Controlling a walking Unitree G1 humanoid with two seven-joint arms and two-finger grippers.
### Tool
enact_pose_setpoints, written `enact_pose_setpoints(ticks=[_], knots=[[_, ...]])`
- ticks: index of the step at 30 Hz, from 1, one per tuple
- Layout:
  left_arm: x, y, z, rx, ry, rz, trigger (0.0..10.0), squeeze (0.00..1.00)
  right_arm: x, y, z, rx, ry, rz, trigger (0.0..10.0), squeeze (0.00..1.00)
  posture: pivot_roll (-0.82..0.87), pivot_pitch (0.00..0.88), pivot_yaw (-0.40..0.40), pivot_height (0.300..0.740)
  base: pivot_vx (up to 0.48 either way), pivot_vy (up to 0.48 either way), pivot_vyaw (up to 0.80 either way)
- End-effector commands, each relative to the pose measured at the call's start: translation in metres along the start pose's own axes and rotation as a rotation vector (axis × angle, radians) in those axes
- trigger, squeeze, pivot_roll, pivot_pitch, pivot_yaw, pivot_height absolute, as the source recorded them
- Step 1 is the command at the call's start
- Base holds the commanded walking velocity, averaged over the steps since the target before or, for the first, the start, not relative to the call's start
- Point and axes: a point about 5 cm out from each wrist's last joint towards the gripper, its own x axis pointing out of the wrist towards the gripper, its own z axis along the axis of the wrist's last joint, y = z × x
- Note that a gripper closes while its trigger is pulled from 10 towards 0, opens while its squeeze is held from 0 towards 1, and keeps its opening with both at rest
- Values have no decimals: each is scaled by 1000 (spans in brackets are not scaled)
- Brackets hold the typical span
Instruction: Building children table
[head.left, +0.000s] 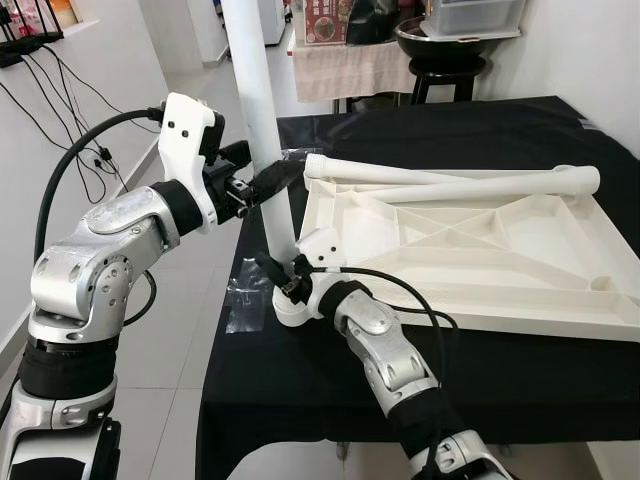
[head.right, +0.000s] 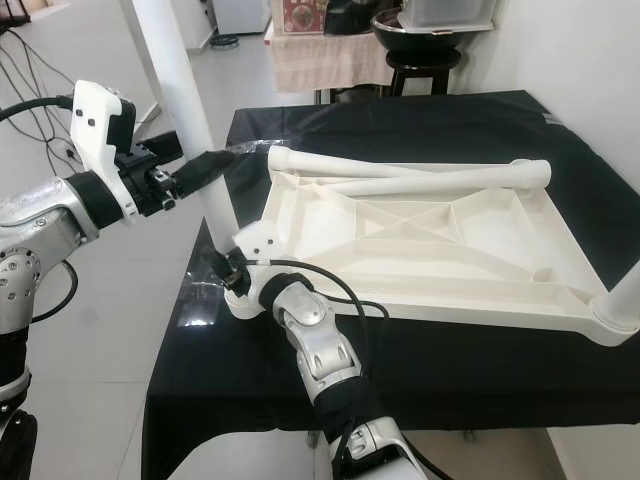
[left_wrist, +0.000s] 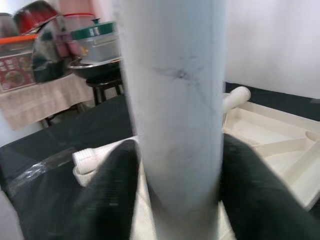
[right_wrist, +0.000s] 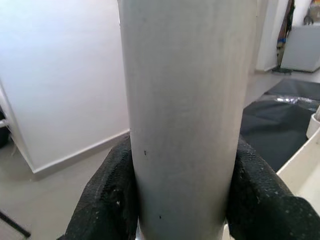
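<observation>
The table leg (head.left: 258, 120) stands upright at the near-left corner of the upturned tabletop (head.left: 520, 270), its foot in or at the corner socket (head.left: 292, 305) — how deep it sits I cannot tell. Its long axis runs straight toward twelve o'clock in the eye views and leaves the frame at the top. It looks like a hollow white plastic tube: light, stiff and smooth, so likely to slip or turn inside a loose hold; taking it low for steering and higher up for steadying seems the sound way. The left gripper (head.left: 268, 182) comes in from nine o'clock and has its black fingers (left_wrist: 107, 195) closed around the leg partway up. The right gripper (head.left: 283, 275) is clamped on it just above the socket. Two more legs (head.left: 470, 183) lie flat across the far side of the tabletop, pointing roughly three o'clock, on the black-draped table (head.left: 300, 380).
</observation>
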Motion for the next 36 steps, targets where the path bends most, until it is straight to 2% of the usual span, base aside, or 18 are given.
enact_pose_setpoints(ticks=[1, 7, 8, 9, 10, 11, 12, 13, 16, 18, 20, 21, 25, 26, 35, 36], knots=[[-1, 3, -3, 9, 20, 6, 0, 0, 0, 13, -8, 17, 53, 20, 0, 0, -9, 62, 49, 740, 0, 0, 0], [-1, 1, -3, 8, 21, -2, 0, 0, 0, 14, -4, 10, 55, 37, 118, 0, -3, 67, 49, 740, 0, 0, 0], [-1, 1, -3, 9, 21, -3, 0, 0, 1, 13, -3, 6, 50, 43, 3882, 0, -1, 67, 48, 740, 0, 0, 0], [-1, 1, -3, 9, 21, -3, 0, 0, 1, 13, -3, 6, 50, 43, 3882, 0, -1, 67, 48, 740, 0, 0, 0], [-2, 1, -3, 9, 21, -3, 0, 0, 2, 11, -2, 1, 46, 56, 10000, 0, 1, 69, 47, 740, 0, 0, 0], [-2, 1, -3, 9, 21, -3, 0, 0, 2, 11, -2, 1, 46, 56, 10000, 0, 1, 69, 47, 740, 0, 0, 0], [-2, 1, -3, 10, 21, -3, 0, 0, 4, 7, 1, 7, 27, 94, 10000, 200, 5, 67, 45, 740, 0, 0, 0], [-3, 2, -3, 9, 19, -2, 0, 0, 6, 1, 5, 18, 4, 147, 10000, 1000, 5, 70, 45, 740, 0, 0, 0], [-3, 2, -2, 9, 18, -3, 0, 0, 7, -4, 9, 27, -21, 207, 10000, 1000, 3, 68, 46, 740, 0, 0, 0], [-3, 1, -3, 9, 17, -4, 0, 0, 8, -13, 17, 29, -73, 348, 10000, 1000, 3, 68, 45, 740, 0, 0, 0], [-3, 1, -3, 9, 17, -4, 0, 0, 8, -13, 17, 29, -73, 348, 10000, 1000, 3, 68, 45, 740, 0, 0, 0], [-2, 0, -3, 6, 15, -5, 0, 0, 8, -22, 24, -6, -92, 494, 10000, 1000, 4, 67, 42, 740, 0, 0, 0], [-2, 0, -3, 5, 14, -6, 0, 0, 9, -26, 27, -22, -90, 537, 10000, 1000, 4, 67, 42, 740, 0, 0, 0], [-2, -1, -3, 5, 13, -7, 0, 0, 11, -28, 30, -21, -85, 569, 10000, 0, 5, 71, 41, 740, 0, 0, 0], [-4, -2, -2, 5, 13, -6, 0, 0, 24, -24, 32, 7, -54, 616, 10000, 0, 17, 81, 36, 740, 0, 0, 0], [-5, -2, -3, 7, 16, -5, 0, 0, 25, -22, 30, 7, -44, 629, 6431, 0, 24, 85, 37, 740, 0, 0, 0]])
